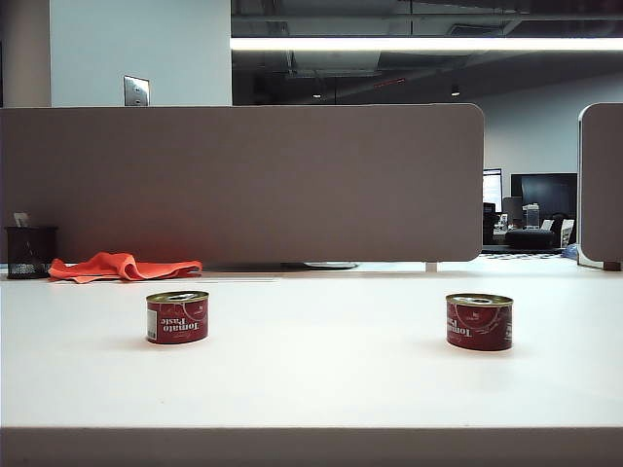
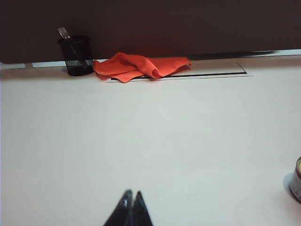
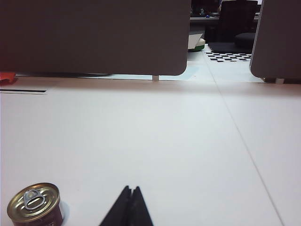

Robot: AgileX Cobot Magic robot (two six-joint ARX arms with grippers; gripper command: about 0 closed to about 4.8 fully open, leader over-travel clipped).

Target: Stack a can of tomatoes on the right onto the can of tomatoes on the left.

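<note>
Two short red tomato cans with gold pull-tab lids stand upright on the white table. The left can and the right can are far apart. Neither gripper shows in the exterior view. My left gripper is shut and holds nothing; only a sliver of the left can shows at the frame's edge, well clear of it. My right gripper is also shut and holds nothing. The right can stands a short way to the side of its fingertips, not touching them.
An orange cloth lies at the table's back left, next to a black mesh pen cup. A grey partition runs along the far edge, and a second panel stands at the far right.
</note>
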